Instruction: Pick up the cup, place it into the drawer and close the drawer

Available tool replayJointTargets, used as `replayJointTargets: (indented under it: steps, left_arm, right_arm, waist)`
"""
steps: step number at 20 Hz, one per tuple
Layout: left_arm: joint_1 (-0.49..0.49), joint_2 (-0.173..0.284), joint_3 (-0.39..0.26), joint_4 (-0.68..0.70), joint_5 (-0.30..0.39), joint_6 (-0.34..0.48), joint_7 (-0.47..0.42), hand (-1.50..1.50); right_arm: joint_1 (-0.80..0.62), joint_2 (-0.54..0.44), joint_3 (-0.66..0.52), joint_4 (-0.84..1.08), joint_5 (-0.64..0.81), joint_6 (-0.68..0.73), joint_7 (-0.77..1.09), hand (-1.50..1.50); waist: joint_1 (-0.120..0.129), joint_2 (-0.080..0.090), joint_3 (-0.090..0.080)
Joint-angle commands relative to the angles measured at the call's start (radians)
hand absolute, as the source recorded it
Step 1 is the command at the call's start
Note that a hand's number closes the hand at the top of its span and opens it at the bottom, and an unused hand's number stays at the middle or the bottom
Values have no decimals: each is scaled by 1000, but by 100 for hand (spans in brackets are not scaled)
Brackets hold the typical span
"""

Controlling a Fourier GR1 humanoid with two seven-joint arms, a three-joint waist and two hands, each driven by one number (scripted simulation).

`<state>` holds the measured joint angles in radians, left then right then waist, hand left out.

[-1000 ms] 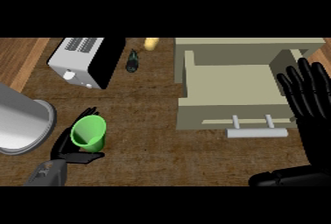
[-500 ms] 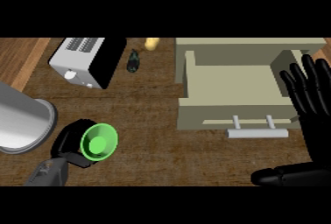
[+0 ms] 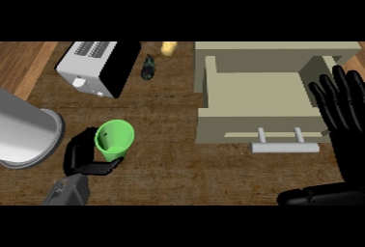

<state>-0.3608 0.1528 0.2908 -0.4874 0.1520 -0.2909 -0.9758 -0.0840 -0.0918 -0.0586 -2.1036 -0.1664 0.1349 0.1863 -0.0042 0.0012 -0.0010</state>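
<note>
Green cup (image 3: 114, 139) now about upright, mouth up, where half second ago you saw it tilted, mouth toward you; sits low left on counter (image 3: 178, 173), well apart from open drawer (image 3: 260, 94). Left hand (image 3: 84, 158) curled round it, fingers and thumb wrapping body. You have grasp; lift and carry right come next. Right hand (image 3: 342, 113) rests beside drawer, fingers straight, spread. Handle (image 3: 284, 147) faces you.

A dark brown wooden counter (image 3: 178, 169) with visible grain fills the view. Along the edge at ten o'clock runs a lighter, orange-toned wood strip (image 3: 25, 62). At eleven o'clock stands a white and black toaster (image 3: 96, 67), slots upward. Just beside it, toward twelve, lies a small dark bottle-like item (image 3: 148, 67), and above that a small yellow object (image 3: 169, 48). At nine o'clock sits a large grey metal pot (image 3: 25, 130). Light is even and soft.
</note>
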Motion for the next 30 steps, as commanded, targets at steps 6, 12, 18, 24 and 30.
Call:
replayJointTargets:
  steps: [6, 12, 18, 24, 30]
  left_arm:
    - [56, -32, -51, -278, 51, -70, 29, 150]
    - [80, -80, -159, -590, 50, -1, 264, 150]
    - [38, -146, -198, -873, 118, 124, 539, 150]
    - [-94, -149, -235, -925, 109, 245, 665, 150]
    - [-262, -130, -269, -925, 101, 349, 787, 150]
  right_arm:
    - [25, -14, -38, 33, -20, 29, -44, -150]
    - [49, 2, -7, -24, 13, 3, -10, -150]
    - [-31, -2, -14, 36, 23, -12, -11, -150]
    - [9, -3, -43, 93, -12, 35, -89, -150]
    - [17, -29, -67, 63, -26, 48, -69, -150]
  waist:
    - [13, -5, 2]
    - [17, -10, 3]
    - [13, -5, 2]
    - [3, -2, 1]
    - [-1, -1, 1]
